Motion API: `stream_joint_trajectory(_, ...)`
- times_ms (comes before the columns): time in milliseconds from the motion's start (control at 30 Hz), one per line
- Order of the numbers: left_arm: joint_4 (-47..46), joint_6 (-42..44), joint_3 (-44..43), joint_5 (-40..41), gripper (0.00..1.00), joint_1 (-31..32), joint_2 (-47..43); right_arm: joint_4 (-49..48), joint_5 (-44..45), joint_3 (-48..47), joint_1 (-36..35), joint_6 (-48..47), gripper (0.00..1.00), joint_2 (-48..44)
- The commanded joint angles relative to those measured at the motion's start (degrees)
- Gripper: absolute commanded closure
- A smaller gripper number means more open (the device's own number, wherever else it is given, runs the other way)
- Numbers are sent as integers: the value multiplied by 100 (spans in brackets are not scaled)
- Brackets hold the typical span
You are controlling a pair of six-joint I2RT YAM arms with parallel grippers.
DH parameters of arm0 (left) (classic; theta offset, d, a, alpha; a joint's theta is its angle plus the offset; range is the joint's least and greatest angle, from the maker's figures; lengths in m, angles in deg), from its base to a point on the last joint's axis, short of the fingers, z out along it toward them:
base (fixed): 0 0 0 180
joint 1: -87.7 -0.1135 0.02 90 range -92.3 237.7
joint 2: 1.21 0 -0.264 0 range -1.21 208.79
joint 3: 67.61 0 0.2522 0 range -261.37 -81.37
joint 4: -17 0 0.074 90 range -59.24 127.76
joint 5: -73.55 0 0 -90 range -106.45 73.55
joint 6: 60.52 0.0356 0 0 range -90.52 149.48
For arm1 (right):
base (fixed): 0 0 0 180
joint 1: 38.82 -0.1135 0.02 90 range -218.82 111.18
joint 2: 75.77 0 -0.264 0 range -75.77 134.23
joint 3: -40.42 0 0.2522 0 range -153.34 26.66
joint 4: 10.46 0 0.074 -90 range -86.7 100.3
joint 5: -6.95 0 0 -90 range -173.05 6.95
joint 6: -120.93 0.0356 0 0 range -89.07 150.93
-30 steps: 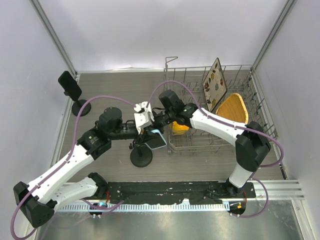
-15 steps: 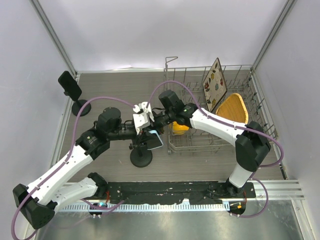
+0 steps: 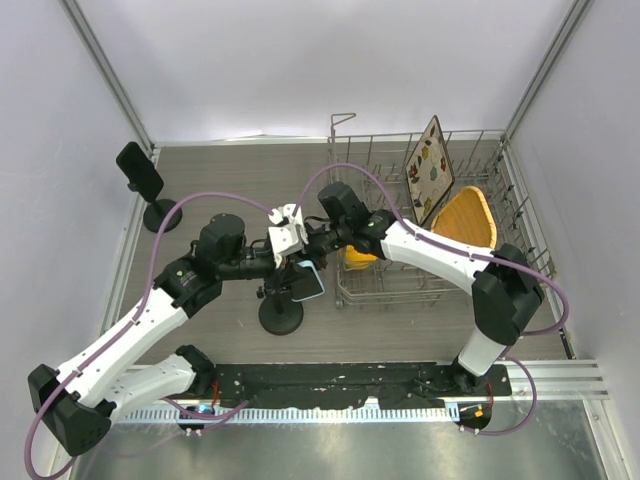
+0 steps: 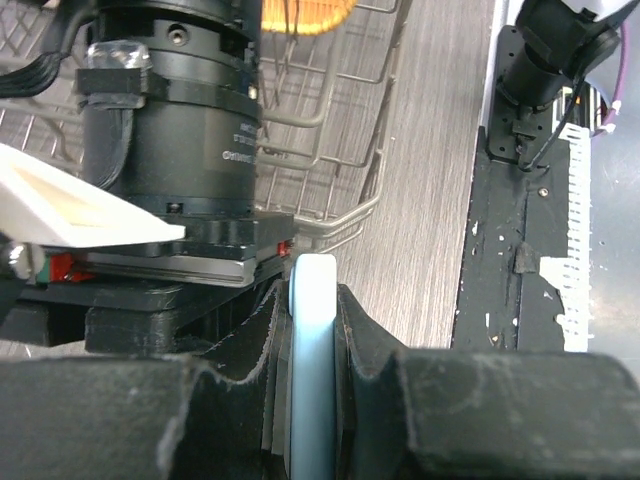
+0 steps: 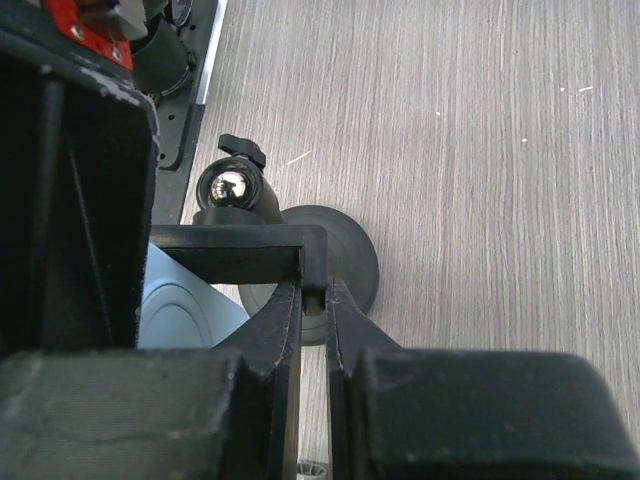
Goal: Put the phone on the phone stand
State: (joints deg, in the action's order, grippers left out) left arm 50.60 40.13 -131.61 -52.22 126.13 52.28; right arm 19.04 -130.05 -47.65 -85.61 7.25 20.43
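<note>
Left gripper (image 4: 313, 330) clamped on the phone (image 4: 314, 275), black fingers (image 4: 365, 345) pressing both flat faces, the pale blue edge showing end-on between them. Right gripper (image 5: 313, 300) pinched almost together on a thin black tab of the phone stand (image 5: 350, 262), at the end of the flat black cradle arm just beside the shiny ball joint (image 5: 228, 187). Both meeting above the middle of the wooden table (image 3: 230, 190), wrists pointing toward each other from left and right. Phone held off the table, tilted, close above the stand, its pale blue face just beside the cradle arm in the right wrist view; whether touching the cradle, impossible to tell. Stand upright on its round black base, near the front left corner of the wire dish rack (image 3: 400, 137). Inside the rack: an orange object (image 3: 358, 255), a yellow dish (image 3: 465, 215) leaning, and a patterned plate (image 3: 432, 172) standing on edge. Far back on the left, well apart, a second black stand (image 3: 142, 172).
</note>
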Motion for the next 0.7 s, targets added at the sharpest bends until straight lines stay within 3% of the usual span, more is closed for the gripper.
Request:
stream_joint_trajectory(0,-6,-352,-346,587,100,-38,-120,-870,313,135,-41,495,99,-400)
stream_joint_trajectory(33,-41,-519,-364,815,100,-38,-120,-1263,489,275,-33,835,99,-427)
stream_joint_trajectory(133,465,-1424,-557,2490,100,-38,-85,-2360,1480,704,-50,1522,99,-532)
stream_joint_trajectory(167,669,-1678,-644,3514,100,-38,-102,-2592,1919,811,-128,1907,99,-559)
stream_joint_trajectory(300,1653,-2637,-584,6085,100,-29,-601,-4094,5429,1724,-909,2666,99,-857)
stream_joint_trajectory(333,2047,-3230,-523,6665,100,-29,-725,-4219,6761,1900,-1077,2745,99,-927)
stream_joint_trajectory(400,2279,-3430,-382,7599,100,-20,-901,-4729,7606,2016,-1602,2834,99,-937)
stream_joint_trajectory(533,1798,-3228,-118,7795,100,-20,-1008,-5159,8722,1753,-2342,2475,99,-621)
stream_joint_trajectory(667,1375,-2939,-57,7585,100,-20,-841,-4829,9295,1218,-3037,2403,99,-375)
